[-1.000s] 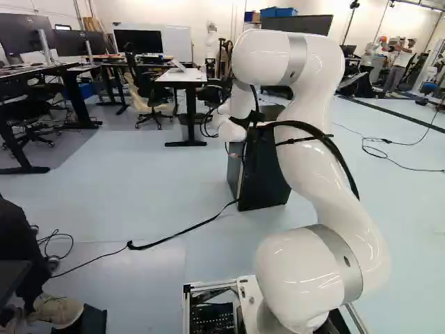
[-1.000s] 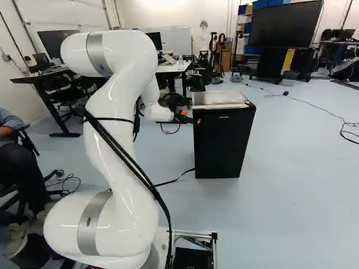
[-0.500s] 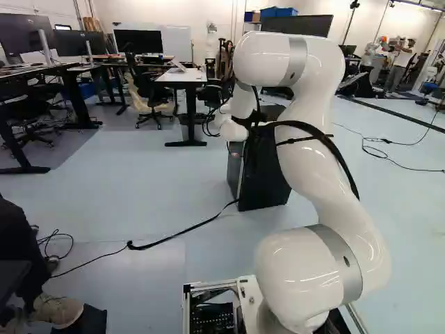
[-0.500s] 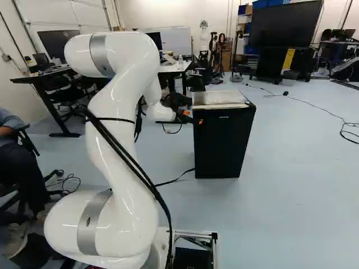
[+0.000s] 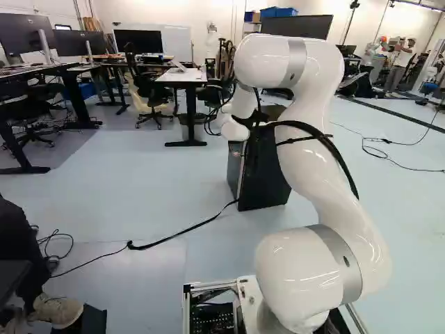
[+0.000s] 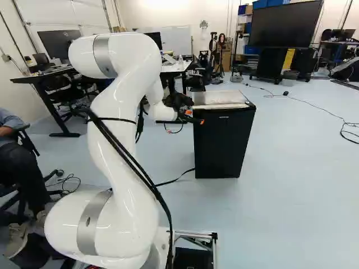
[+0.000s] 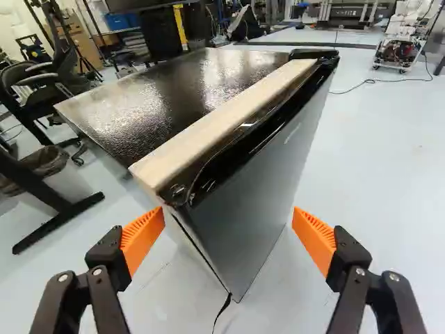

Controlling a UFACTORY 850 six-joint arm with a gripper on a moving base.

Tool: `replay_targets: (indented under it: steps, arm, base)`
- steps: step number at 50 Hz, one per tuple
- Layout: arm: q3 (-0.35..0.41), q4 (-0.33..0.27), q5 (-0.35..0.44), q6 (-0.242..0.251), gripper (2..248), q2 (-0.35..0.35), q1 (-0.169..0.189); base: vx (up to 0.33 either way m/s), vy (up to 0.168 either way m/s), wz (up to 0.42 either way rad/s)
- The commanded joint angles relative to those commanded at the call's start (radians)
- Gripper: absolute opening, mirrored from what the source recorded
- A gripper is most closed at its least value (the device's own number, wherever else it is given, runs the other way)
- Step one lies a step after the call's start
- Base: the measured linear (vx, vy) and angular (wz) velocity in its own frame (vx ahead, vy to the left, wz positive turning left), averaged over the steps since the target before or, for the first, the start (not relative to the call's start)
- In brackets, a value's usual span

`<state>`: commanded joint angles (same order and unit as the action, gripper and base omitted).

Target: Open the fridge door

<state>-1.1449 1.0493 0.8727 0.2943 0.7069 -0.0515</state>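
I've got the jaws point(image 7: 228, 236) spread wide, pinching nothing. Fridge point(image 6: 224, 143) stands on the floor point(image 6: 291, 196) just ahead, door point(image 7: 261, 174) shut; its near corner sits between them, probably lined up for an edge grab.

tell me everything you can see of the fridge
The fridge is a small, dark box standing upright on the floor. Its flat, smooth door looks shut and has glossy black trim along the top. Behind that trim runs a pale strip, then a shiny, textured dark top. A black cord reaches its foot. The open fingers are close; contact is unclear.
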Motion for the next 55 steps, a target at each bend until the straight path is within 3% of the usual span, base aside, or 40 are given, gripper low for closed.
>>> replay_targets:
  steps: [30,55]
  arm:
    - [0.12,0.096,0.0,0.0,247,-0.08,0.039]
    - [0.24,0.27,-0.012,0.0,247,-0.159,0.068]
  base:
    - [-0.001,-0.002,-0.004]
    - [0.0,0.0,0.0]
